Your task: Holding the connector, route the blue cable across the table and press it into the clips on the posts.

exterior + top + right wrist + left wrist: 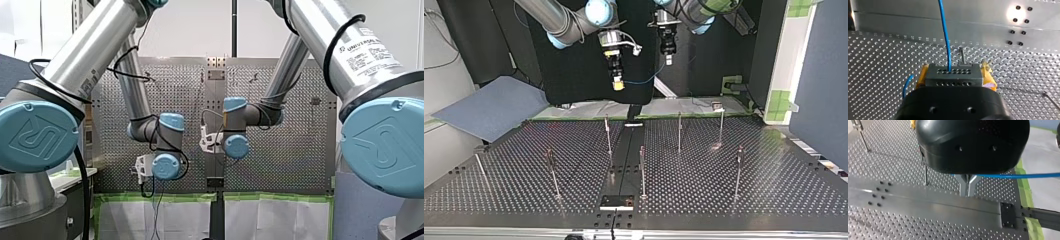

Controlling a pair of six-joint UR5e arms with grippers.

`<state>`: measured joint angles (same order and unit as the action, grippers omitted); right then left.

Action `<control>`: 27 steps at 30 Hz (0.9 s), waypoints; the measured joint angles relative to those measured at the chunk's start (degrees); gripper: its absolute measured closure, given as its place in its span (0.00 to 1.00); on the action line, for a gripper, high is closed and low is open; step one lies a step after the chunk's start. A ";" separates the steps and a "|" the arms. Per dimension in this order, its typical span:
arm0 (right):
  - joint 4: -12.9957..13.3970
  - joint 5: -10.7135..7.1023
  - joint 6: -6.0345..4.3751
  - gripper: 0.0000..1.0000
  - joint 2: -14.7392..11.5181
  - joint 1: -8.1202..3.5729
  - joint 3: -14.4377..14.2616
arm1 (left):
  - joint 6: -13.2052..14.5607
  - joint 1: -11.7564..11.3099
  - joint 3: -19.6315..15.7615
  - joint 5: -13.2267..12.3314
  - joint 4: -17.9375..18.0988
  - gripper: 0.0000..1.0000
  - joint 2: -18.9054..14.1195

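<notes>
Connector point(953, 74), a grey block w/ rows of small holes, sits clamped in my right hand point(954, 71). The yellow pads point(989, 77) are closed against both its sides, so the hand is only as wide as the block. Blue cable point(945, 32) leaves the connector's face and runs straight ahead over the perforated worktop point(880, 65). A short blue loop shows beside one pad. One thin post stands on the plate just ahead of the connector.

In the top view, my right hand point(617, 84) hangs at the view's left of centre and my left hand point(668, 59) just to its right. Both are high above the worktop point(734, 195), near its far edge. The blue cable point(644, 80) spans betw. them in a shallow sag, well clear of the plate.

In the left wrist view, the metal fingers point(963, 185) of my left hand point(967, 191) are drawn together to a thin slit, w/ nothing seen in the gap. The blue cable point(1010, 176) crosses sideways over the fingers near their root. Can't tell whether it touches them.

Posts point(679, 131) stand upright and spread over the worktop, approx. seven in the top view. Small dark clips point(739, 151) sit at the tops of some, too small for detail. No cable lies in any of them.
</notes>
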<state>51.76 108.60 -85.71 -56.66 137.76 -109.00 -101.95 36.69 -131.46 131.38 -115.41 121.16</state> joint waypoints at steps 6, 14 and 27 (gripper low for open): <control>-3.99 0.03 0.00 1.00 0.01 0.01 0.29 | -2.59 0.06 0.06 0.63 -0.24 0.98 0.22; -9.13 -0.23 -0.41 1.00 -0.58 -0.04 0.21 | -1.93 -0.82 -0.87 -0.29 0.67 0.93 -0.72; -16.30 -6.58 -6.49 1.00 -8.02 -0.14 2.04 | -5.44 -7.19 -3.47 -7.69 -4.77 1.00 -8.27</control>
<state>35.46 102.02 -92.20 -64.68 137.62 -106.95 -107.39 29.50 -134.92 123.68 -120.18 112.89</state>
